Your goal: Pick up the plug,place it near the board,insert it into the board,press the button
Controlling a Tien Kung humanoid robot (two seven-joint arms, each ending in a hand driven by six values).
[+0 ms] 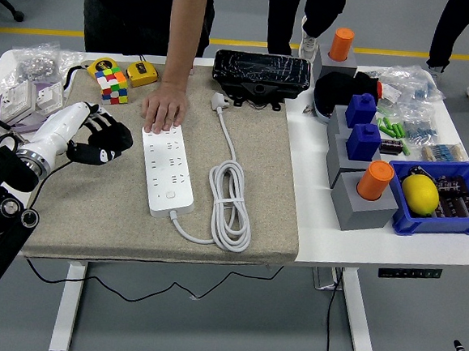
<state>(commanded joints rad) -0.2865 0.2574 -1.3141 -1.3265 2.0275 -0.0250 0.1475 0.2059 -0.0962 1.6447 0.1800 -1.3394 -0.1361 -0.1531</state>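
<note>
A beige mat (92, 229) is covering the left part of the white table (360, 234). Nearest the front edge, the robot's left arm is reaching in from the lower left, and its left hand (99, 139) is hovering over the mat's left side with black fingers (110, 151) loosely curled around the plug of a black cable. It is sitting near the power strip but apart from it. Only the tip of the right hand is in view, at the lower right corner.

The white power strip (167, 170), the board, is lying lengthwise on the mat's middle. Its cable (230, 206) is leaving the near end, lying in a coil just to the right, then running up the mat to the white plug (218, 101), which is lying unplugged near the mat's far edge, just in front of a black device (261, 72).

A person is standing at the far side, and the person's hand (164, 110) is pressing flat on the strip's far end.

On the right, grey blocks are holding orange cylinders (375, 179) and blue blocks (365, 140), beside a blue bin (450, 218) containing a lemon (419, 193). Far left, a colour cube (112, 84) and a yellow tape measure (142, 73) are resting on the mat's far corner.
</note>
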